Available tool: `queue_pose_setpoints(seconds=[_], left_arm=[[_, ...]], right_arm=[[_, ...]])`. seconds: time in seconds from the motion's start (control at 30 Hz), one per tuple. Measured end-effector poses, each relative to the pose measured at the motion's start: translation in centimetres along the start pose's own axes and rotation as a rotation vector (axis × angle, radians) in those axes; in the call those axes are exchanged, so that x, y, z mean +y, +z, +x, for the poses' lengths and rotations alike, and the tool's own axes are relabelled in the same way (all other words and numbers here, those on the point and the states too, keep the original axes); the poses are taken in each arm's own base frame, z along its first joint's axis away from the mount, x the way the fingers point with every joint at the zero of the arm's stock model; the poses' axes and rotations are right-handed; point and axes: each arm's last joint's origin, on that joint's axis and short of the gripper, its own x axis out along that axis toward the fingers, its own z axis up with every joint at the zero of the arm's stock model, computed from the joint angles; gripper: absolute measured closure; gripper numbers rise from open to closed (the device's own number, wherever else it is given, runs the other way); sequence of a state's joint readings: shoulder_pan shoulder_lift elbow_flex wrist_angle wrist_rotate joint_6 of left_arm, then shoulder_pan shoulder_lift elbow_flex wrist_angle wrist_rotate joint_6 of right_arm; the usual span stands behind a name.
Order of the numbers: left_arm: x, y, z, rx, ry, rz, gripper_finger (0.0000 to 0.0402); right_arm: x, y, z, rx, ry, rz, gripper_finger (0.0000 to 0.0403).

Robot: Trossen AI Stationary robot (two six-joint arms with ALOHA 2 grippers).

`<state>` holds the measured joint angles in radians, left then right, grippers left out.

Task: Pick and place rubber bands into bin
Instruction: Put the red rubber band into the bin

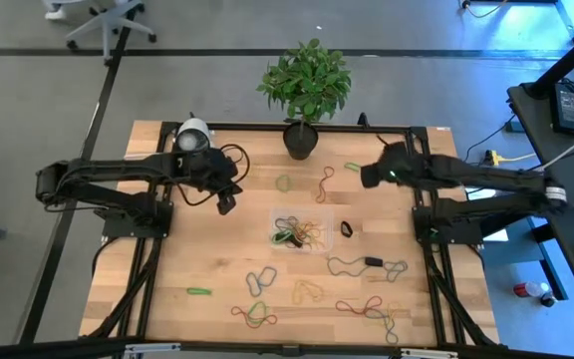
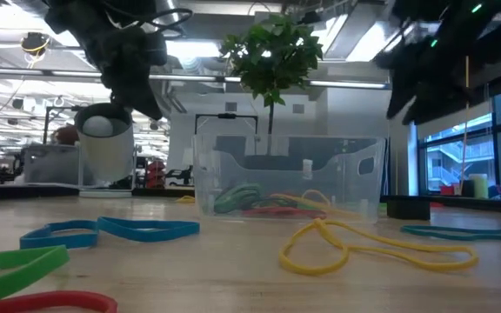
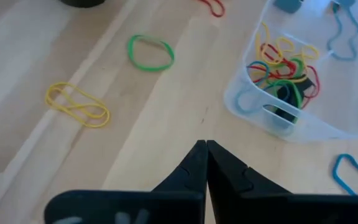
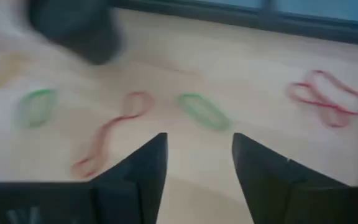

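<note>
- Left gripper (image 3: 205, 149) is seen with its two dark fingers pressed together and nothing between them; in the high view it (image 1: 226, 202) hangs above bare wood, just left of the small clear plastic bin (image 1: 279, 221), and apart from it.
- Right gripper (image 4: 197, 149) is seen with its dark fingers spread apart and empty; in the high view it (image 1: 369, 176) is placed over the far right part of the light wooden table (image 1: 167, 259), near a green rubber band (image 1: 352, 167) and a long red rubber band (image 1: 325, 183).
- Several rubber bands in yellow, red, green and blue are already held in the bin (image 3: 303, 121), as the left wrist view shows; the bin (image 2: 290, 174) stands near the table's middle, in front of the dark pot with the leafy green plant (image 1: 305, 85).
- Many bands are left loose on the wood: a green loop (image 3: 150, 51) and a yellow doubled loop (image 3: 78, 103) near the left gripper, plus blue, yellow, red and green ones toward the near edge.
- By judgement, a fresh pick is still to come, the task being only partly done.
- For the next move, the right gripper's open fingers would need to be lowered astride one thin band, probably the green one (image 4: 202, 111), and closed flat at the wood, since such a loop is easily missed.
- The left fingers would first have to be parted before any pick.
</note>
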<state>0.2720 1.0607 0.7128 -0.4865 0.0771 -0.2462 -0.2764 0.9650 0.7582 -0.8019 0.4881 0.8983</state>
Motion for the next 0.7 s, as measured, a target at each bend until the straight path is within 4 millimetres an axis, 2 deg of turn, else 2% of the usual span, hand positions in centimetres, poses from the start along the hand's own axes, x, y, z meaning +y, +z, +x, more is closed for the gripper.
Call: queue_pose_setpoints(seconds=[0.13, 0.3, 0.5, 0.63, 0.7], left_arm=[[0.4, 0.1, 0.0, -0.003, -0.001, 0.015, 0.0399], [0.6, 0.2, -0.1, -0.005, 0.002, 0.009, 0.0401], [0.5, 0.1, -0.1, 0.005, -0.043, 0.019, 0.0400], [0.4, 0.1, -0.1, 0.006, -0.046, 0.020, 0.0400], [0.4, 0.1, -0.1, 0.005, -0.046, 0.028, 0.0399]], right_arm=[[-1.8, 1.6, 3.6, 0.086, -0.191, 0.088, 0.0209], [-5.3, 3.3, 8.0, 0.279, -0.319, 0.186, 0.0217], [-8.1, 4.4, 12.0, 0.312, -0.408, 0.252, 0.0223], [-9.8, 3.8, 14.0, 0.365, -0.483, 0.377, 0.0223], [-10.0, 3.2, 14.5, 0.376, -0.519, 0.399, 0.0227]])
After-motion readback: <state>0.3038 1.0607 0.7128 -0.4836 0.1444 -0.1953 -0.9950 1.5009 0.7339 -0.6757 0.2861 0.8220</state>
